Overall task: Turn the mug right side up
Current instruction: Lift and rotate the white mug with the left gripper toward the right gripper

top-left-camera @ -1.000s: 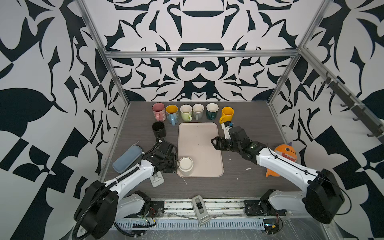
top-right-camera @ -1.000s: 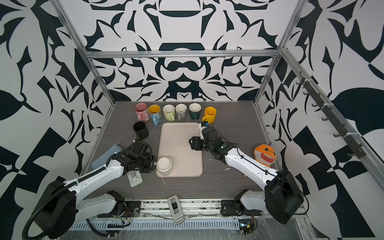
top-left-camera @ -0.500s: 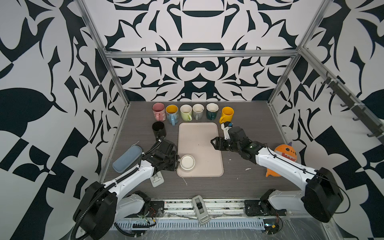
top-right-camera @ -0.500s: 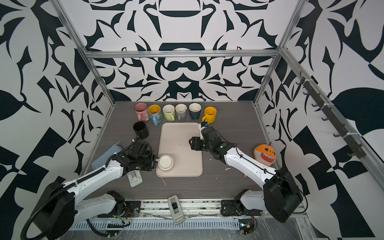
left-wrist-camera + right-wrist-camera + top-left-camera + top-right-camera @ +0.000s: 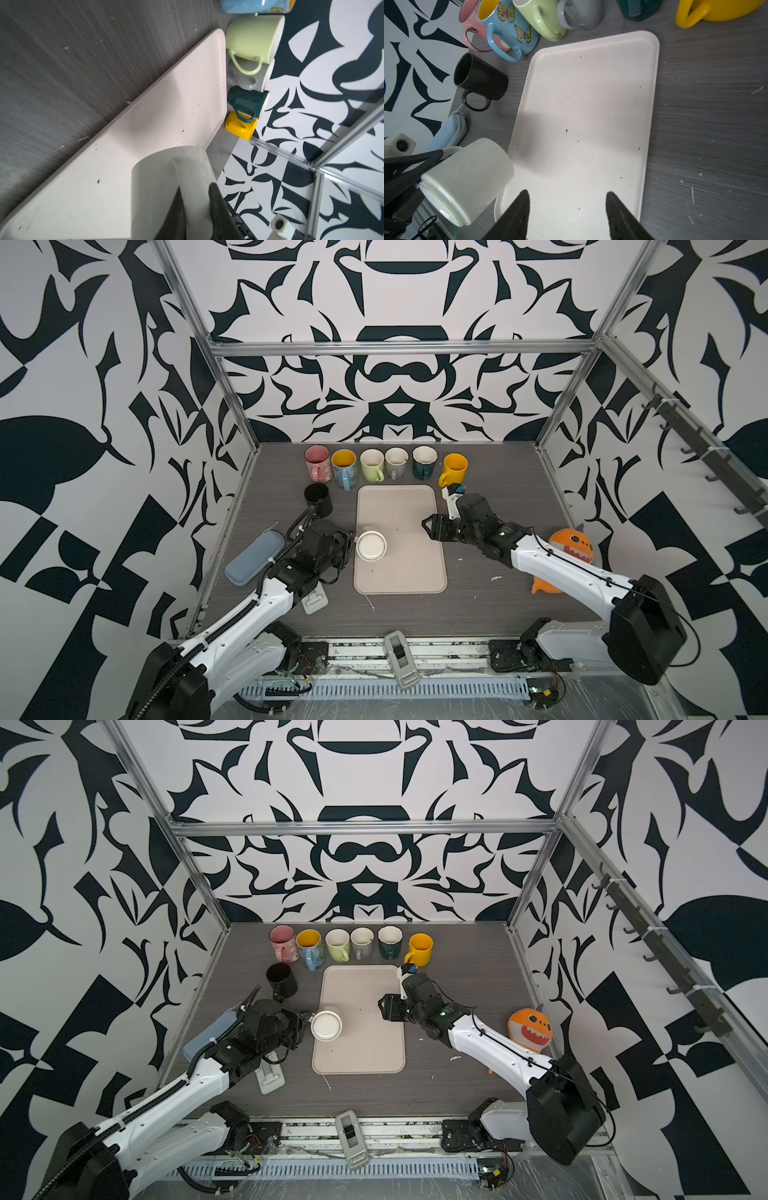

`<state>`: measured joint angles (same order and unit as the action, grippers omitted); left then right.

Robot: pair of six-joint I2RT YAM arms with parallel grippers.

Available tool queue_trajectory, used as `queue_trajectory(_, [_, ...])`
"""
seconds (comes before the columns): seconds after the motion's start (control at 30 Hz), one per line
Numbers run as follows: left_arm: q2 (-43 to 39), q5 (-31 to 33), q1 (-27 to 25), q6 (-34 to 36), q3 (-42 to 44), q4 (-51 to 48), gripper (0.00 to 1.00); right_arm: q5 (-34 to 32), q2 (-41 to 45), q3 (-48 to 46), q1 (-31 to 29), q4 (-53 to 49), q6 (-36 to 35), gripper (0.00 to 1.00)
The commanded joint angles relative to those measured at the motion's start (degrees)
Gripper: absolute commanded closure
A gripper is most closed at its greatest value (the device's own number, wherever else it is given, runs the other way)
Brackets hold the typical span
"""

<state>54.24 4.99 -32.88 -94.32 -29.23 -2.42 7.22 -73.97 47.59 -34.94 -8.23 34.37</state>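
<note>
Low and left of centre in a top view, the left gripper (image 5: 350, 540) pinches the handle of the white mug (image 5: 371, 545), which is tilted base-up over the cream tray's (image 5: 407, 568) left edge. Right of it, the right gripper (image 5: 427, 526) hovers above the tray, jaws spread. A row of coloured mugs (image 5: 371, 464) stands beyond.

White mug (image 5: 467, 178) (tilted) over left edge of cream tray (image 5: 581, 124)

Both top views looked down from 6 o'clock, wrist cameras close, facing 2 and 10 o'clock, all sharing the tray (image 5: 407, 506)
</note>
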Motion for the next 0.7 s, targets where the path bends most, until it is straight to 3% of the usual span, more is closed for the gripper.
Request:
queue_trajectory(0.0, [-0.05, -1.96, -0.16, 9.87, -2.78, 7.88, 1.0, -0.08, 1.35, 1.65, 0.22, -1.65, -0.89, 0.51])
queue_trajectory(0.23, [2.62, -8.99, -0.29, 27.41, -7.43, 13.33, 1.0, -1.07, 4.21, 3.12, 0.27, -5.14, -3.32, 0.78])
queue_trajectory(0.47, [1.68, -10.37, -2.6, 41.64, -7.97, 15.98, 1.0, 0.1, 5.57, 5.21, 0.24, -7.63, -4.79, 1.0])
queue_trajectory(0.67, [0.78, -6.04, -7.12, 52.16, -7.26, 15.96, 1.0, 2.34, 5.03, 7.73, 0.3, -8.99, -5.63, 1.0])
